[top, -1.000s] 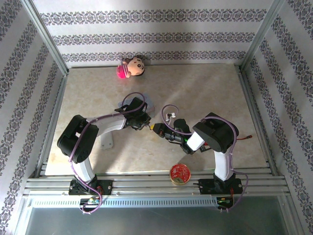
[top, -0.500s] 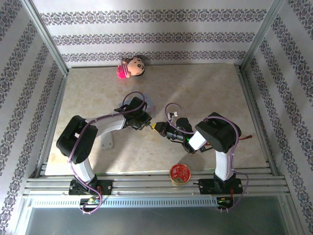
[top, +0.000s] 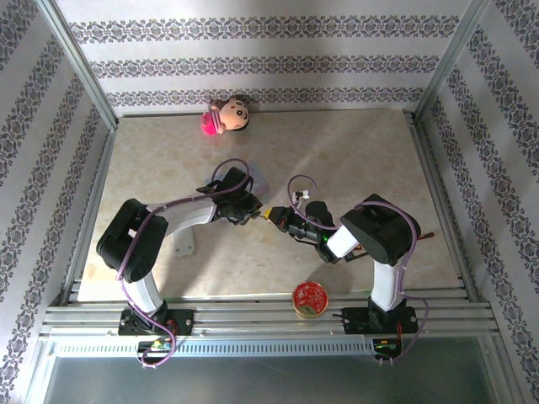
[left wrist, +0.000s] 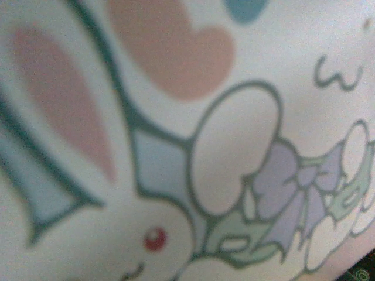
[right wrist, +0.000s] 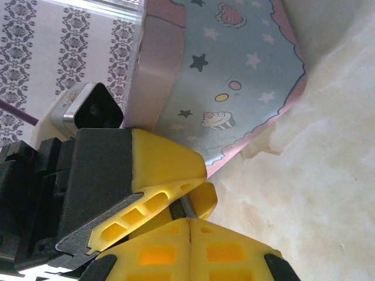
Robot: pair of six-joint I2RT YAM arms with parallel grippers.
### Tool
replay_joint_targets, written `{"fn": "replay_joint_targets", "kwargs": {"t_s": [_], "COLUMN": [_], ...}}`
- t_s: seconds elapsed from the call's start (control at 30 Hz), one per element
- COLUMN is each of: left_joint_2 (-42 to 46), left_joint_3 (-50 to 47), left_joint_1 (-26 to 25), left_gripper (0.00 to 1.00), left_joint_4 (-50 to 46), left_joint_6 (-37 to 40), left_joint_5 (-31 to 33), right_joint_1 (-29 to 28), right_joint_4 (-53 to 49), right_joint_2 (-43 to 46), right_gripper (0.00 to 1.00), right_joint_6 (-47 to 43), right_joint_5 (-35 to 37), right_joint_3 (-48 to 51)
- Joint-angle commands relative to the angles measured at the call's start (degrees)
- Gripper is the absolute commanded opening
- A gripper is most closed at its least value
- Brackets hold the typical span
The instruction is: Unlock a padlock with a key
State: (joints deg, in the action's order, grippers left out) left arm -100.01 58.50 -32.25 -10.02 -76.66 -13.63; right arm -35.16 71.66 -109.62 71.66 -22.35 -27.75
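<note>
Meeting mid-table, right tool [right wrist: 190,227] pressed together, left tool [top: 255,211] grip unclear, pale blue box [right wrist: 234,70] just beside them, red tin [top: 309,299] nearer.

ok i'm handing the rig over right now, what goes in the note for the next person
Right gripper: shut; a key in it cannot be confirmed.
Left gripper: tip to tip with the right one, close against the pale blue box; open or shut unclear.
Padlock: hidden at the fingertips; whether it is unlocked is unknown.
Left to do: confirm key and lock, then unlock.

Bright, even light — soft shadows, heavy left-wrist blur
</note>
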Motion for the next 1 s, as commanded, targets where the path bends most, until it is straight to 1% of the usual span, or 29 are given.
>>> {"fn": "replay_joint_targets", "kwargs": {"t_s": [0.0,0.2,0.37,0.47,0.63,0.77,0.97], "left_joint_2": [2.6,2.8,2.7,2.5,2.1,1.7,1.4], "left_joint_3": [-1.4,-1.8,-1.6,-1.3,-0.1,-0.2,-0.5], "left_joint_1": [-2.6,-2.6,-2.5,-2.4,-2.1,-1.9,-1.7], "left_gripper": [0.07,0.07,0.07,0.07,0.07,0.07,0.07], "left_joint_4": [1.6,2.8,3.4,4.1,2.9,3.1,3.4], "left_joint_6": [-4.7,-8.4,-10.8,-12.1,-12.4,-12.8,-13.6], "left_joint_5": [-6.0,-4.7,-3.9,-3.9,-3.5,-3.8,-4.2], "right_joint_1": [-0.9,-2.0,-3.3,-4.5,-6.2,-6.8,-8.1], "right_joint_4": [1.6,2.1,2.0,0.2,-2.9,-3.9,-2.2], "right_joint_2": [0.9,2.4,5.0,7.2,9.7,9.9,9.0], "right_gripper": [0.00,0.00,0.00,0.00,0.00,0.00,0.00], "right_joint_6": [-1.5,-3.2,-5.6,-7.7,-10.7,-12.0,-13.4], "right_joint_5": [4.2,7.3,12.0,15.1,19.2,20.7,22.6], "right_joint_3": [0.5,2.4,3.9,4.5,5.5,6.2,6.2]}}
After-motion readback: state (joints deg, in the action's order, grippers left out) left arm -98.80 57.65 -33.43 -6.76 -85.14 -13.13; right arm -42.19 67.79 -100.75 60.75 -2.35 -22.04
